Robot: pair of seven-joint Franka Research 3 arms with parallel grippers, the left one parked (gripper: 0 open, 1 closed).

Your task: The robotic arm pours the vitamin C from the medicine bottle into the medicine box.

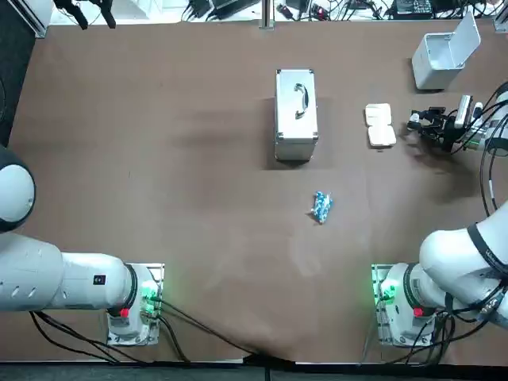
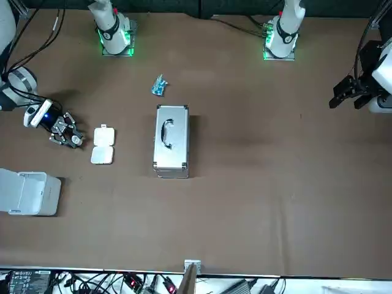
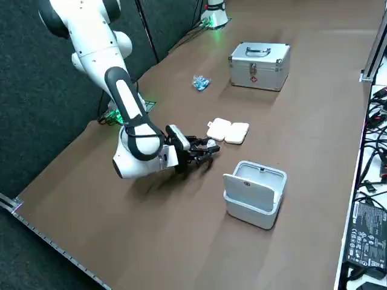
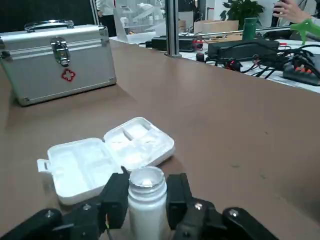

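Right wrist view, grasp: your right gripper (image 4: pixel 147 189) has its fingers (image 4: pixel 118 197) clamped on either side of the bottle (image 4: pixel 146 205), which stands upright between them.
Where it is: low at the right side of the tabletop (image 1: pixel 198 159), with the medicine box (image 4: pixel 107 155) just to its left and apart from the bottle.
Done: the bottle is in hand, and the medicine box lies with its lid folded flat open.
Left: I judge the pour not yet begun. The bottle is untilted and not over the box, and you can make out no tablets in the compartments. You have yet to carry it across, tip it and set it upright again.
Bottle: a small white cylinder, smooth plastic by the look, with a narrower neck and a pale silvery top. Whether that mouth is open or sealed I cannot tell.
Medicine box: white matte plastic, two halves with rounded corners joined by a hinge, split into shallow compartments.
Case (image 1: pixel 295 115): a shut silver metal box with ribbed sides, a handle, a latch and a red cross, well apart to the left.
Tabletop: plain brown, matte and flat.
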